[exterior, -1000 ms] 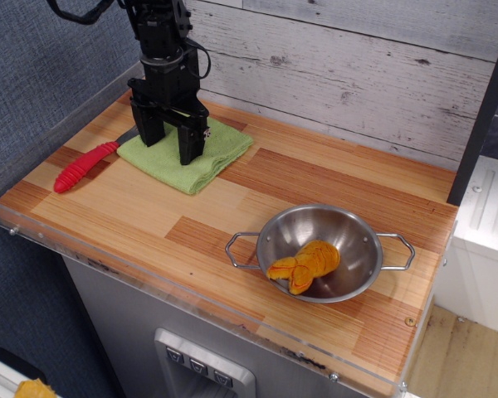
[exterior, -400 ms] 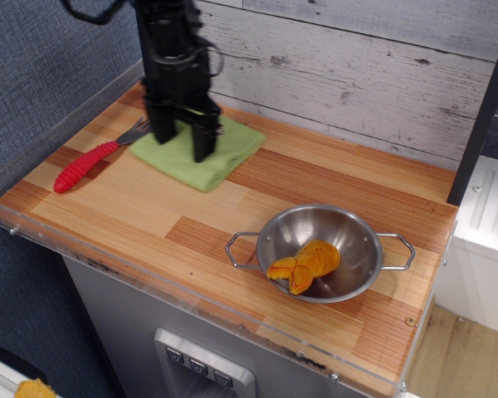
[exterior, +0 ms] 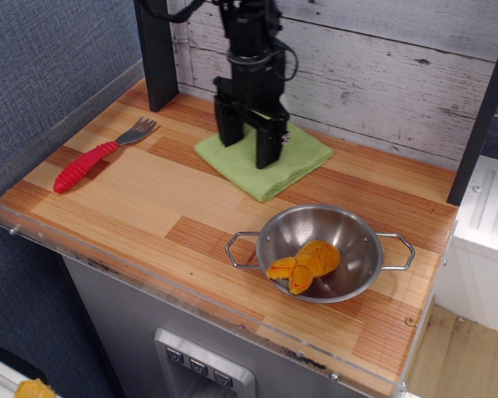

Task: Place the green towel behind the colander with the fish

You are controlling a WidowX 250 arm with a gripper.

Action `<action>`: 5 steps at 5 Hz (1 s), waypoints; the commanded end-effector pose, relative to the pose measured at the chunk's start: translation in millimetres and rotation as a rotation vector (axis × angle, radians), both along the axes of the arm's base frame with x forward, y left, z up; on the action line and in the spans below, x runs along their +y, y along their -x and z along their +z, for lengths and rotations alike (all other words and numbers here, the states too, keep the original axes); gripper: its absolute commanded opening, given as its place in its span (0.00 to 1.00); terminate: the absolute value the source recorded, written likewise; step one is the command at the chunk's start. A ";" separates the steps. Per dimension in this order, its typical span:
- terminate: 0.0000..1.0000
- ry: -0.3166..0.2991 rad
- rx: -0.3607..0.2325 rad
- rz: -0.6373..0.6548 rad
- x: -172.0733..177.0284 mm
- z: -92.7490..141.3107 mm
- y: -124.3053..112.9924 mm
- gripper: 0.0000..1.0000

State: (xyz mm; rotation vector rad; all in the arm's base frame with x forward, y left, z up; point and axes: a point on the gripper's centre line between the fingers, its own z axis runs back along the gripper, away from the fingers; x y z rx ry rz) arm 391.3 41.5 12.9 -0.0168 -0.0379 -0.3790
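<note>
Matt woven cloth, the green towel (exterior: 266, 161), sits under the black matt jaws. In front of them gleams the polished steel colander (exterior: 319, 251) holding a ridged plastic-looking fish (exterior: 305, 265). The striped wooden worktop (exterior: 149, 211) shows a smooth satin sheen.

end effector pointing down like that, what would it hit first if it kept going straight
The green towel: the end effector points straight down onto it, fingers apparently already touching the cloth, with the wooden counter just beneath.

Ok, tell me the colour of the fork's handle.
Red; the fork shows clearly in the observation.image view, at the counter's left.
</note>
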 end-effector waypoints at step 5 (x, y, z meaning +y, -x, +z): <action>0.00 -0.058 -0.162 -0.178 -73.4 63.6 -8.4 1.00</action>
